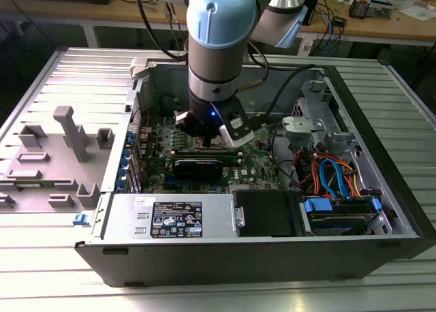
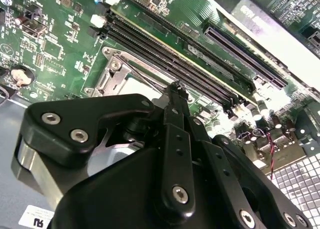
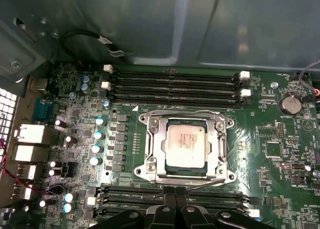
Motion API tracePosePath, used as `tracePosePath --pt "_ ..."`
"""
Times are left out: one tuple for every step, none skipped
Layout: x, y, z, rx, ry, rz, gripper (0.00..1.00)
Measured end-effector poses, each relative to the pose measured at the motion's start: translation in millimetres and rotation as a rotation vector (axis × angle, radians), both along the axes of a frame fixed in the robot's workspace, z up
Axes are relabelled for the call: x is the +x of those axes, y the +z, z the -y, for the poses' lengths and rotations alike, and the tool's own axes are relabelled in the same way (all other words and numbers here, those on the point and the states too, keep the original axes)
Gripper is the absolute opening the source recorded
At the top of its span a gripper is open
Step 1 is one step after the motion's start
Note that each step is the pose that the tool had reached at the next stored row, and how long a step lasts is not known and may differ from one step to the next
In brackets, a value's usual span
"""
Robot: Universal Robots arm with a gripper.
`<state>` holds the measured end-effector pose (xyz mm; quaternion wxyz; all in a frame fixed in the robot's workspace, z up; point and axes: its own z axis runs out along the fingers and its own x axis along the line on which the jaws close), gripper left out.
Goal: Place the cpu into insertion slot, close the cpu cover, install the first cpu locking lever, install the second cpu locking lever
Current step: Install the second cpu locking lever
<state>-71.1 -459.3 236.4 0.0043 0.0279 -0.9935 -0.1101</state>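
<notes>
Open computer case [image 1: 225, 220] on the bench [image 1: 41, 271]; the arm reaches down over the green motherboard [image 3: 280, 154]. In the first wrist view, the memory slots [image 3: 175, 86] lie at 12 o'clock from the insertion slot [image 3: 150, 139], where the cpu [image 3: 185, 146] sits flat, with the cpu cover [image 3: 186, 176] closed around it. A thin locking lever [image 3: 207, 185] lies at 6 o'clock, just beside the gripper [image 3: 172, 195], whose tips look narrow and close together. Judged risk: a slipping tip could scrape the board or spring the lever
</notes>
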Motion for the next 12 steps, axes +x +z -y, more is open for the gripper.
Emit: tracePosePath --pt "-1.2 -0.1 0.7 0.0043 0.0 0.0001 0.11" --pt "-2.3 -0.1 0.9 0.007 0.0 0.0001 0.11" --pt "-3.5 -0.1 1.2 0.0099 0.0 0.0 0.11" --pt "-5.9 -0.3 1.8 0.0162 0.0 0.0 0.11" --pt "-7.6 -1.0 2.5 0.0243 0.0 0.0 0.11" --pt "-9.1 -2.8 4.6 0.0375 0.0 0.0001 0.11" --pt "-11.0 -4.6 7.3 0.0486 0.0 0.0 0.11" --pt "-12.1 -6.1 8.9 0.0551 0.0 0.0 0.11" --pt "-12.4 -7.0 9.7 0.0578 0.0 0.0001 0.11" --pt "-12.4 -7.2 9.8 0.0585 0.0 0.0001 0.11" --pt "-12.4 -7.2 9.8 0.0584 0.0 0.0 0.11" --pt "-12.3 -7.3 9.9 0.0584 0.0 0.0 0.11"
